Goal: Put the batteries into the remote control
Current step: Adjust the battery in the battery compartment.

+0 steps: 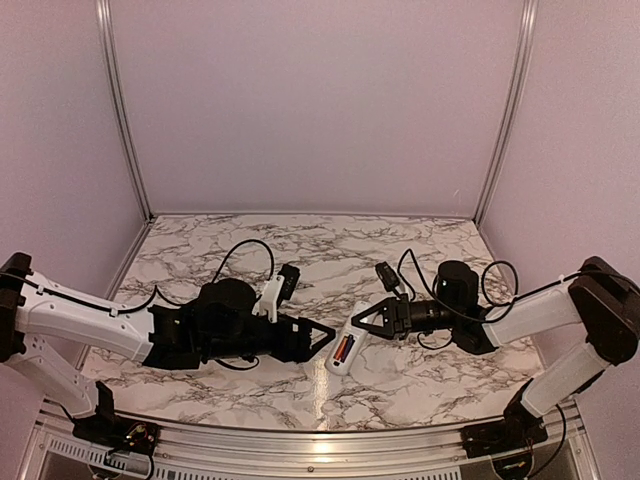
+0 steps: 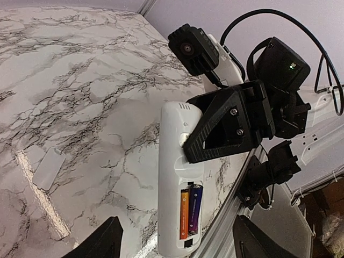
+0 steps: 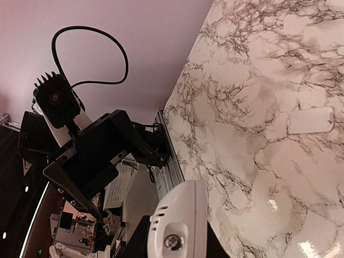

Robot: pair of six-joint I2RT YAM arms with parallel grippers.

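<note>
top: remote (image 1: 343,352) clamped at one end by right gripper (image 1: 360,325), well apart from walls (image 1: 60,150); left gripper (image 1: 325,340) spread apart, just beside | left wrist: batteries (image 2: 188,208) seated side by side in remote near tabletop (image 2: 80,80) edge; white strip (image 2: 48,167) lying well apart | right wrist: remote end seen beside edge rail

White marbled tabletop (image 1: 180,240), plain lilac walls (image 1: 320,100); aluminium corner posts (image 1: 124,110)

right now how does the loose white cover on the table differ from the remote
The remote is clamped in the right gripper; the cover lies flat on the table, untouched. The remote is longer and thicker; the cover is a thin plain strip. The remote shows two batteries in its open bay; the cover carries nothing. Both are white.
</note>
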